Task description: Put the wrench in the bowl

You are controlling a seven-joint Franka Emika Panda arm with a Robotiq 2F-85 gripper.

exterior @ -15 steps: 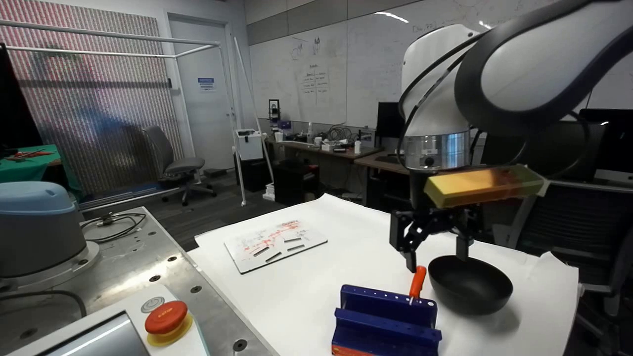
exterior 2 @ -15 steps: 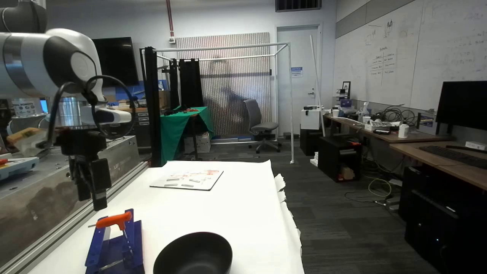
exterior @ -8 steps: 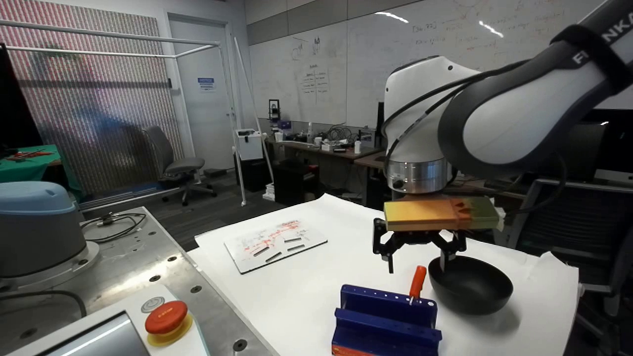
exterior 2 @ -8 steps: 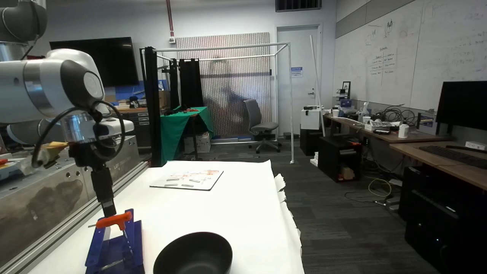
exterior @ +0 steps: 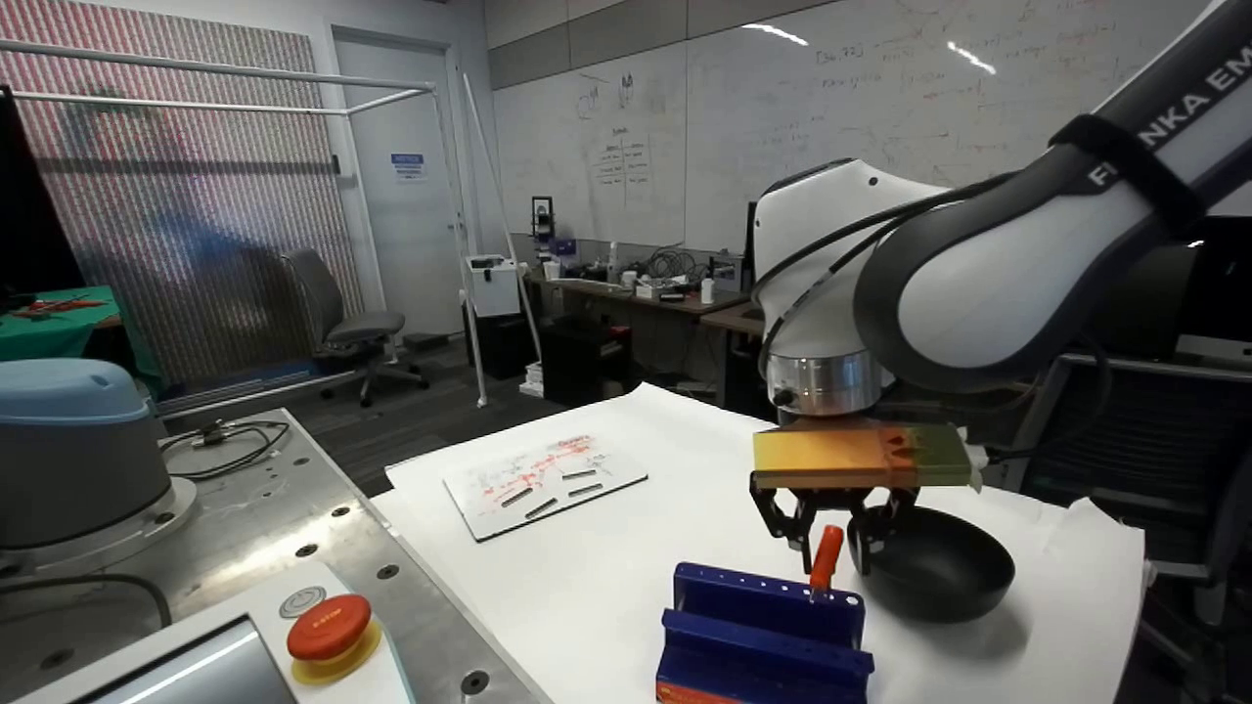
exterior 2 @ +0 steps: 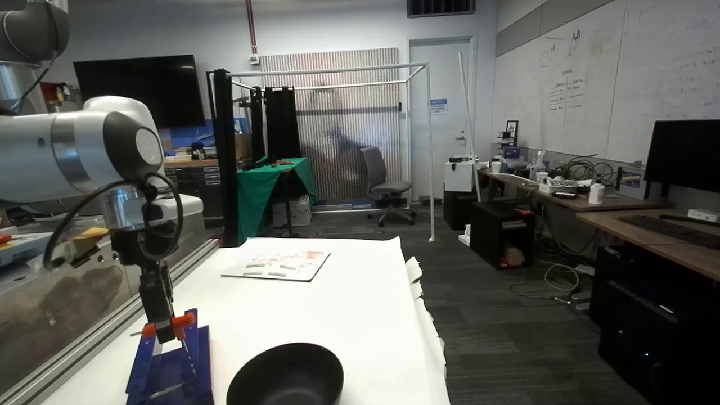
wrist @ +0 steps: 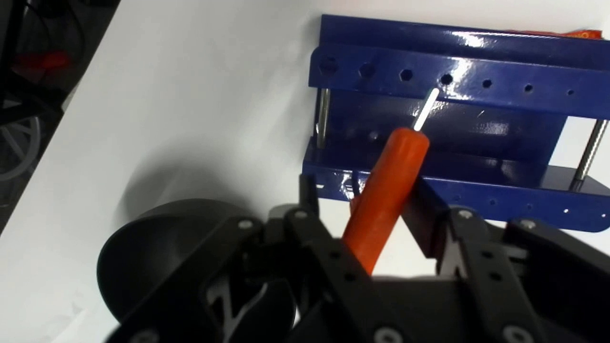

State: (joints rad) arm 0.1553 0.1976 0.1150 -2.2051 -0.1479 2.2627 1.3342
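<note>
1. The wrench (wrist: pixel 388 186) stands in the rack (exterior: pixel 763 611), shaft down and orange handle up, unmoved from half a second earlier.
2. The claw (exterior: pixel 836 564) has dropped to the handle. Its fingers, spread wider before, have drawn in but remain parted, one to either side of it; in the wrist view a gap shows beside one finger, while contact at the other cannot be told.
3. In an exterior view, a finger now crosses in front of the handle, hiding its middle.
4. The rack sits under the claw; in the wrist view one finger covers part of its blue wall.
5. The bowl (exterior 2: pixel 292 371), also unmoved, rests on the table (exterior 2: pixel 349 292) just beside the rack, apart from it. In an exterior view the claw blocks part of its rim.
6. Farther along the table, a board (exterior: pixel 611 464) carries four bars (exterior: pixel 540 507).
7. A red button (exterior: pixel 329 626) occupies a foreground; a chair (exterior: pixel 362 326) stands well back.
</note>
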